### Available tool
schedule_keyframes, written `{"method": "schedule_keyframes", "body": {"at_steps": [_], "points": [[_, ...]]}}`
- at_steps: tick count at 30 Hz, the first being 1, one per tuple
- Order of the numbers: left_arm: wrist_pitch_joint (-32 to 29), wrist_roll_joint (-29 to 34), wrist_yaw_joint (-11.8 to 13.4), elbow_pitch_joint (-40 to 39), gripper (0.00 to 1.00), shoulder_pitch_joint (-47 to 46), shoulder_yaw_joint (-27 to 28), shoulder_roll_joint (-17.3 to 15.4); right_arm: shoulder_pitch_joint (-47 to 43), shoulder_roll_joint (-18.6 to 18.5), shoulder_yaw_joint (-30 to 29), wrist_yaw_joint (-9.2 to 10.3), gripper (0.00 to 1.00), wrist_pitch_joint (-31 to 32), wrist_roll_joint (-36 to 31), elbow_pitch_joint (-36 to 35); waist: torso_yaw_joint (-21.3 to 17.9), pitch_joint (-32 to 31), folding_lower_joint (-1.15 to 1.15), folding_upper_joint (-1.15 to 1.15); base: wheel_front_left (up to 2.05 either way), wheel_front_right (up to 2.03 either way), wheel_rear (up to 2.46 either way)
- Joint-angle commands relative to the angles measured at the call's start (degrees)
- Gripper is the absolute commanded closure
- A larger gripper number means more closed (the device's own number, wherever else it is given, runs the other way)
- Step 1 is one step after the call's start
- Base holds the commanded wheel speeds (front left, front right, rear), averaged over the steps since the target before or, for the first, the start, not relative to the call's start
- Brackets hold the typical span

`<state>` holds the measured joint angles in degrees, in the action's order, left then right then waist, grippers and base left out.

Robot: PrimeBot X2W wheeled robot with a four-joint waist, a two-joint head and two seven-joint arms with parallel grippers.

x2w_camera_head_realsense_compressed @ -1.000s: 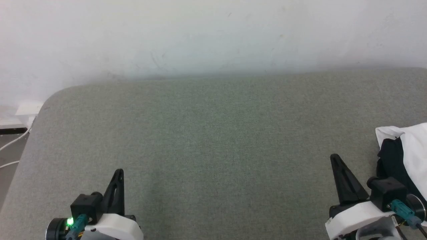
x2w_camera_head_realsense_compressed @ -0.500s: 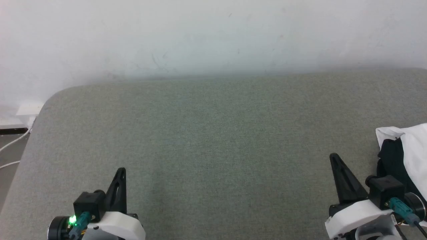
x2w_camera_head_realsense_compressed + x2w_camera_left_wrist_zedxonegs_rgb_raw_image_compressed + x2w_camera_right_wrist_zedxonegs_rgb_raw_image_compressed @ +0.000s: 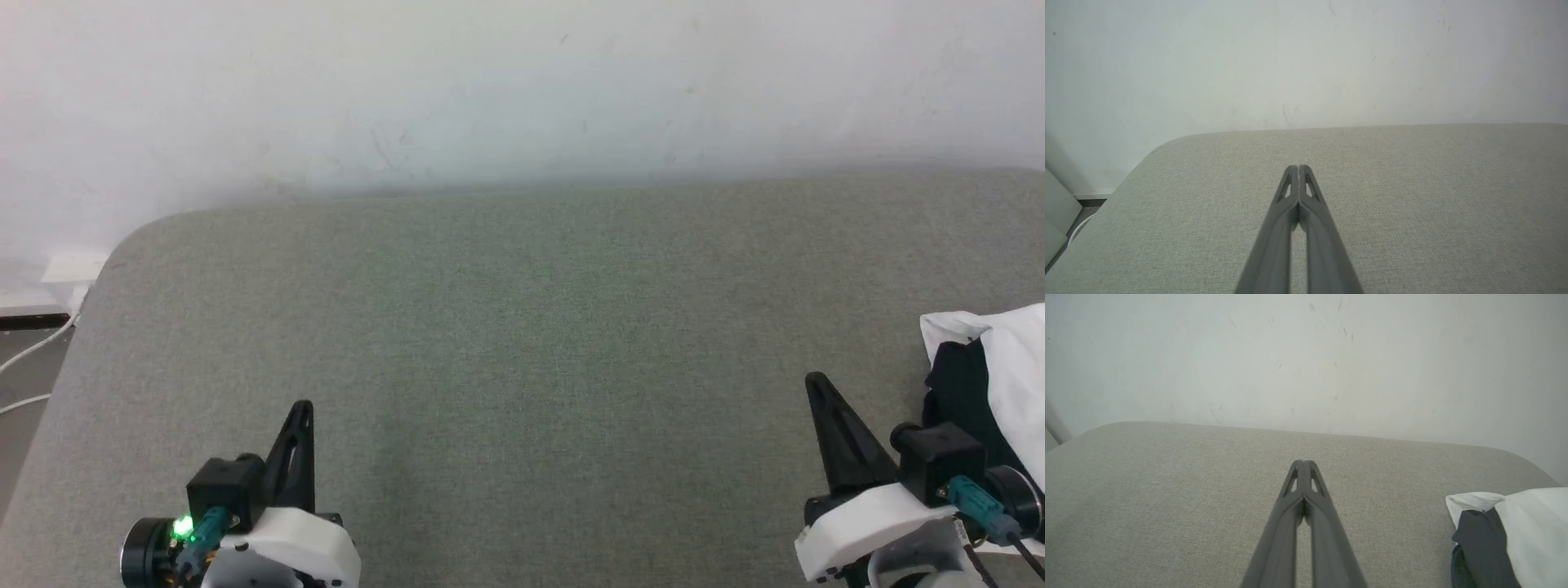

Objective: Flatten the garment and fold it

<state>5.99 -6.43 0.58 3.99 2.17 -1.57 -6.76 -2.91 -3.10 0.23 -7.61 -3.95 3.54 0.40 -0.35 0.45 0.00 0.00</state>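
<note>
One garment (image 3: 1000, 351), white with a black part bunched in it, lies crumpled at the right edge of the grey-green padded surface (image 3: 522, 327), near the right gripper (image 3: 813, 385). The right wrist view adds the surface's rounded far right corner behind it. The head view adds two white cables (image 3: 37, 344) off the left edge. Two grippers: right and left gripper (image 3: 302, 410), each clenched on nothing.

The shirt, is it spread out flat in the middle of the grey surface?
No, the shirt lies crumpled in a heap at the right edge of the grey surface.
</note>
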Motion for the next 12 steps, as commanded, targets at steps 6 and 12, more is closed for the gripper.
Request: {"method": "schedule_keyframes", "body": {"at_steps": [6, 12], "points": [[-0.7, 1.2, -0.2, -0.7, 1.0, -0.9, 0.5, 0.6, 1.0, 0.1, -0.1, 0.07, 1.0, 0.6, -0.6, -0.2, 0.0, 0.0, 0.0, 0.0, 0.0, 0.0, 0.0], [-1.4, 1.8, -0.2, -1.1, 1.0, -1.0, 0.6, 1.0, 1.3, 0.1, -0.1, 0.08, 1.0, 1.0, -1.0, -0.2, 0.1, -0.1, 0.0, 0.0, 0.0, 0.0, 0.0]]}}
